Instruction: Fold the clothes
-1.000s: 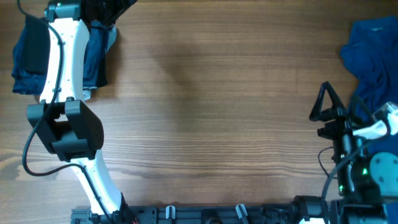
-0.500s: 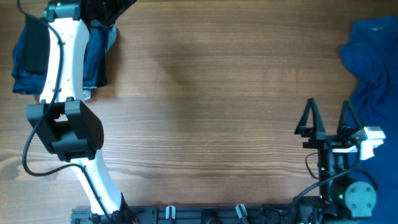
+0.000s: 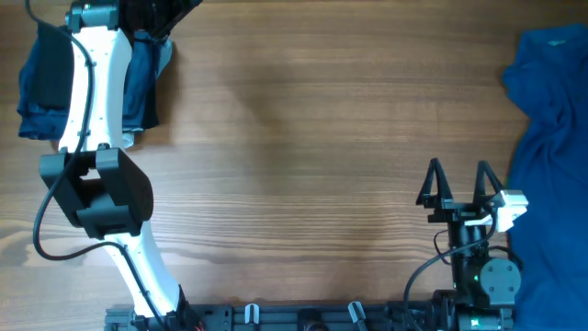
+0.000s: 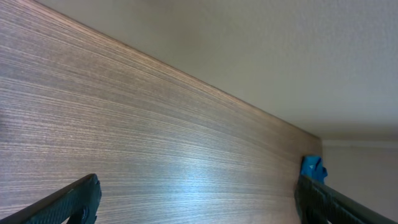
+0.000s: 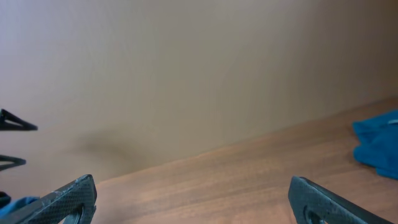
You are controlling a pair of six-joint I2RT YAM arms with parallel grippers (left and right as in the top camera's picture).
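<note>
Overhead: your right fingers point(image 3: 432, 175) stood wide apart over bare desk point(image 3: 303, 165), just beside the royal blue garment point(image 3: 551, 156). Your left arm point(image 3: 92, 83) reached across the folded dark blue garments point(image 3: 37, 83), top-left. A black shape point(image 3: 152, 17) sat at its tip; couldn't tell if that was the black shirt.
L wrist: left fingers point(image 4: 74, 199) spread wide over woodgrain.
R wrist: fingers apart, w/ desk, wall & some blue cloth in view.

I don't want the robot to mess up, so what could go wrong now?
The right arm has its jaws open right beside the royal blue garment; it might catch that cloth when it moves.
The left arm stretches over the folded dark blue garments; pulling back, it might drag them out of shape.
</note>
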